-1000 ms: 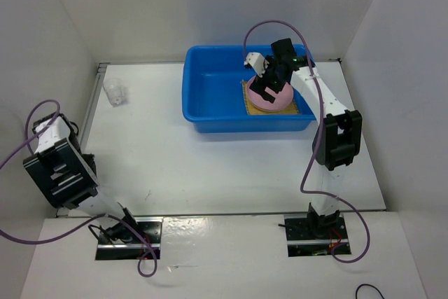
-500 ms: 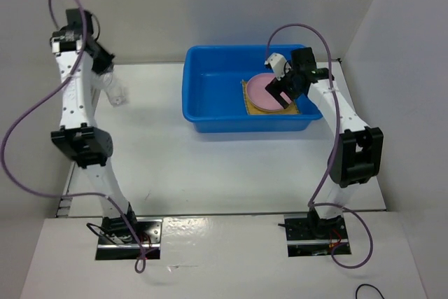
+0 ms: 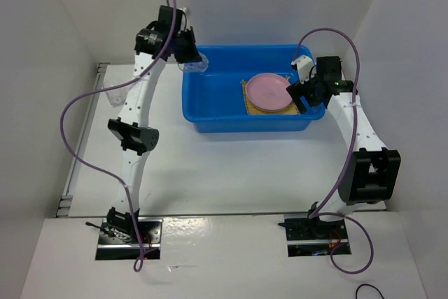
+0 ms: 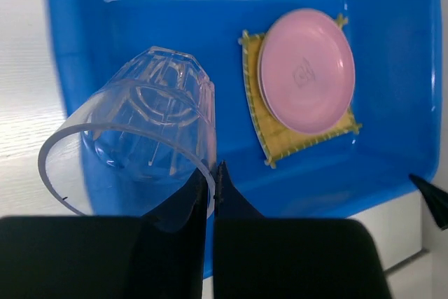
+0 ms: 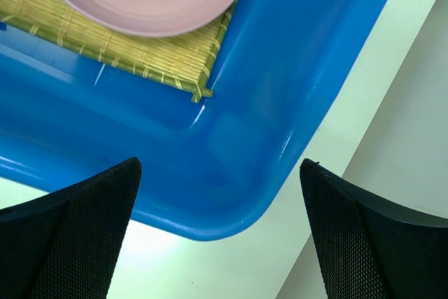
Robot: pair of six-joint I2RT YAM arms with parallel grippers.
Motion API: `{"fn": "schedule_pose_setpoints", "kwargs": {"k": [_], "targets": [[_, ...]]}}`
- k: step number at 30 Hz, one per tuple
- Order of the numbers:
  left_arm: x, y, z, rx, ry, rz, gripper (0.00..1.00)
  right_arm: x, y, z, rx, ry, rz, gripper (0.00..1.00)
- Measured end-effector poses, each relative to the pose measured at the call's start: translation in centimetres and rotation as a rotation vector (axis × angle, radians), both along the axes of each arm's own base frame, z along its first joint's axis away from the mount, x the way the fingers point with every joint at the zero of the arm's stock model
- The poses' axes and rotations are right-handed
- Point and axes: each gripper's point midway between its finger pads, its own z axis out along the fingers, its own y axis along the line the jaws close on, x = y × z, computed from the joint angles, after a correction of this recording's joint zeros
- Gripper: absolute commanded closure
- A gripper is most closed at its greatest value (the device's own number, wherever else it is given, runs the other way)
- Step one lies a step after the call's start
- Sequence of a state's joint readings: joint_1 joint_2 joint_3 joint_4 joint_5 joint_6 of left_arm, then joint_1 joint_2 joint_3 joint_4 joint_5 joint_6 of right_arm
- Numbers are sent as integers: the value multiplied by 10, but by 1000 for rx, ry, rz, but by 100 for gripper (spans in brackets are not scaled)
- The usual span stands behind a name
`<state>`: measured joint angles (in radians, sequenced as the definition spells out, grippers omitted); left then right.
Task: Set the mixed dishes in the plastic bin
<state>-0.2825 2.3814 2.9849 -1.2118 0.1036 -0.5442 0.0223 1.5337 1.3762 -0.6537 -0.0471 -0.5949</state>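
The blue plastic bin (image 3: 210, 113) stands at the back middle of the table. Inside it the pink plate (image 3: 268, 92) lies on the bamboo mat (image 3: 246, 105); no tan-orange plate shows. My left gripper (image 3: 192, 61) is shut on the wall of a clear glass cup (image 3: 197, 66) and holds it tilted above the bin's far left corner. In the left wrist view the cup (image 4: 140, 131) is pinched between the fingers (image 4: 208, 173) over the bin's floor (image 4: 175, 26). My right gripper (image 3: 306, 92) is open and empty over the bin's right rim (image 5: 280, 103), beside the mat (image 5: 140, 61).
A faint clear shape, maybe a second cup (image 3: 112, 96), stands on the table left of the left arm. White walls close in the table on the left, back and right. A purple cable loops from each arm.
My left arm has swung from the table's far left to the bin's far left corner, carrying the cup. My right gripper has moved right, off the plate, to the bin's right rim.
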Motion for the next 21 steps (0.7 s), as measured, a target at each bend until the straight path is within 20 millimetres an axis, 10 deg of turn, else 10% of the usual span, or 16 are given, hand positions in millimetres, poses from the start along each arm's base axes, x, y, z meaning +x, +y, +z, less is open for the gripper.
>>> {"fn": "schedule_pose_setpoints", "kwargs": {"k": [14,21], "targets": [[-29,-79,-175,156,367,-195,99,-4,2,-5,16,10,8,2],[-37,-87,-188,152,409,-223,77,-4,6,-6,32,11,23,2]]}}
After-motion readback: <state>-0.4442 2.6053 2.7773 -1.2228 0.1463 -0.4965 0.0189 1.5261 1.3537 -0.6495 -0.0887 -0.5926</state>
